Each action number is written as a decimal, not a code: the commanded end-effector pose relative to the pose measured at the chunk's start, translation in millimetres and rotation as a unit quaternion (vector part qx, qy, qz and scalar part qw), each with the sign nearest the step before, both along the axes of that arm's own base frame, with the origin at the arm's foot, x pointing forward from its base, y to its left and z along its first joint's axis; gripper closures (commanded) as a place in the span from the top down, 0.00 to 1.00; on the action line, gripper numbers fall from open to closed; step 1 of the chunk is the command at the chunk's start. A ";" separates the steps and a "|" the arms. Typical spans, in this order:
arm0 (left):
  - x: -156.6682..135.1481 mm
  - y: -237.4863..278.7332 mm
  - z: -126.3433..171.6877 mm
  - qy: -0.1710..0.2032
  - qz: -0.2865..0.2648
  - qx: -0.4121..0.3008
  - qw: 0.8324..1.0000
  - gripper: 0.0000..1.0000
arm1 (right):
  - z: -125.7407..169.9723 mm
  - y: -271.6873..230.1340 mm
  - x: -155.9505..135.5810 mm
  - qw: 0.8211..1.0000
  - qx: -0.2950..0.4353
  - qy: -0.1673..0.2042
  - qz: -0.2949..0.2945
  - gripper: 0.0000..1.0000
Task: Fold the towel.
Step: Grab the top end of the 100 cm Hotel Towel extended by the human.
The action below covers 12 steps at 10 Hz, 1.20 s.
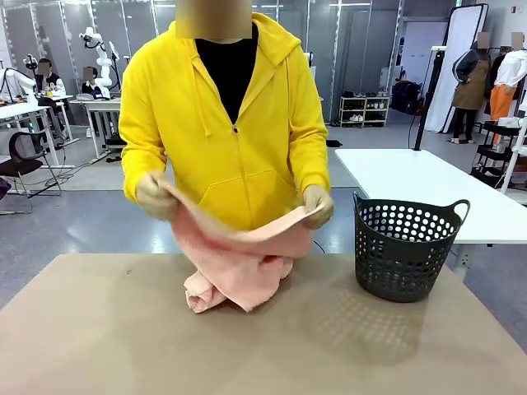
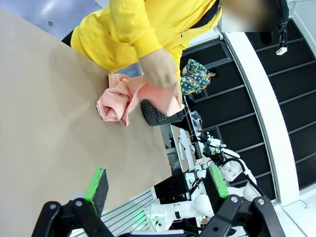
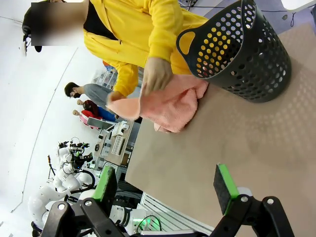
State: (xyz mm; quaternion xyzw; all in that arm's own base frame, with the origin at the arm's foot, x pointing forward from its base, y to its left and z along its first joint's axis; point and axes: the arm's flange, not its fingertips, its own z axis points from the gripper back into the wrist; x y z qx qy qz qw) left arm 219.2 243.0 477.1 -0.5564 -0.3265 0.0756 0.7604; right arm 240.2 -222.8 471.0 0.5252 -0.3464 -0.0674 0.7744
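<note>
A person in a yellow hoodie stands at the far side of the table and holds the salmon-pink towel [image 1: 239,263] by two corners, one in each hand. Its lower part lies bunched on the tan table [image 1: 123,329] near the far edge. The towel [image 2: 118,101] also appears in the left wrist view, and the towel [image 3: 173,106] in the right wrist view, beside the basket. My left gripper [image 2: 155,185] is open, well back from the towel, nothing between its green pads. My right gripper [image 3: 165,182] is open too, above bare table, holding nothing.
A dark perforated basket [image 1: 406,247] with handles stands on the table to the right of the towel. A white table [image 1: 428,185] sits behind it. Other people and desks are far off at the back left.
</note>
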 end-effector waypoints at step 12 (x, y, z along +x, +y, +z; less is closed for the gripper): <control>-0.9 2.4 1.9 -0.007 -0.004 -0.002 1.000 1.00 | 0.7 -1.8 1.0 1.000 0.001 -0.009 0.000 1.00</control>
